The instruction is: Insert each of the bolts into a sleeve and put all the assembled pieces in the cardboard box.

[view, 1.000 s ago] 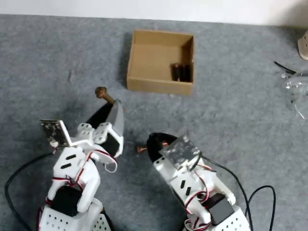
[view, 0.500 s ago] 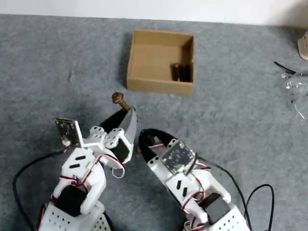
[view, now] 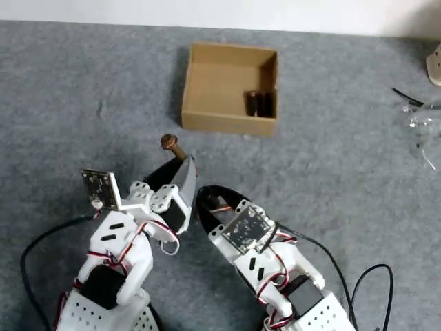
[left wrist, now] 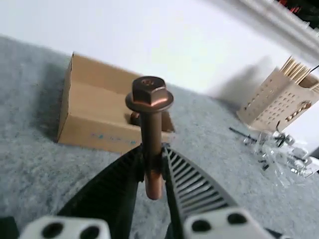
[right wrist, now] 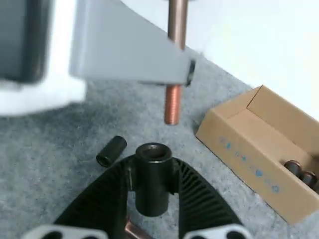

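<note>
My left gripper point(left wrist: 152, 154) is shut on the shaft of a copper bolt point(left wrist: 151, 129), head up, held above the grey carpet; in the high view the bolt point(view: 171, 143) sticks out past this gripper point(view: 185, 164). My right gripper point(right wrist: 152, 172) is shut on an upright black sleeve point(right wrist: 151, 174) with its open end up. The bolt's threaded tip point(right wrist: 172, 107) hangs just above and slightly beyond the sleeve's mouth. A second black sleeve point(right wrist: 111, 151) lies on the carpet. The cardboard box point(view: 229, 86) holds two assembled pieces point(view: 259, 103) in one corner.
A copper bolt point(right wrist: 133, 231) lies on the carpet under my right gripper. A perforated holder with sticks point(left wrist: 278, 97) and clear bags of hardware point(left wrist: 279, 154) are at the right. In the high view the bags point(view: 420, 121) sit at the right edge.
My left arm has carried the bolt to the right and a little nearer, up to the right gripper. The right gripper has shifted left to meet it.
</note>
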Motion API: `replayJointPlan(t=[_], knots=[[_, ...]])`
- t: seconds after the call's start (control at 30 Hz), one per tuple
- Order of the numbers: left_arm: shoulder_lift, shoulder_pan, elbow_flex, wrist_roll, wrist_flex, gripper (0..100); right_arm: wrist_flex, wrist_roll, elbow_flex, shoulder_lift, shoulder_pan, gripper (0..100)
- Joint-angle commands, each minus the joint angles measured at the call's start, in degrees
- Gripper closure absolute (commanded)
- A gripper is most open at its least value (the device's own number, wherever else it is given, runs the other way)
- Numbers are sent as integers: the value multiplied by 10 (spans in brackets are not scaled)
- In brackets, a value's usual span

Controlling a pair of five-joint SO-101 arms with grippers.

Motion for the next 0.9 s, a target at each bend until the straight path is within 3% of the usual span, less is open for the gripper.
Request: replayJointPlan(t=[0.0,0.43,0.63,0.87], knots=[[-7,19,-5,5,2,994,-21,7,10,-7,-1,995],[-7,46,-18,4,18,994,-23,7,15,-7,19,995],[-7,70,-74,4,111,994,-41,7,15,-7,19,995],[-8,73,-82,4,117,994,-57,8,16,-7,20,995]])
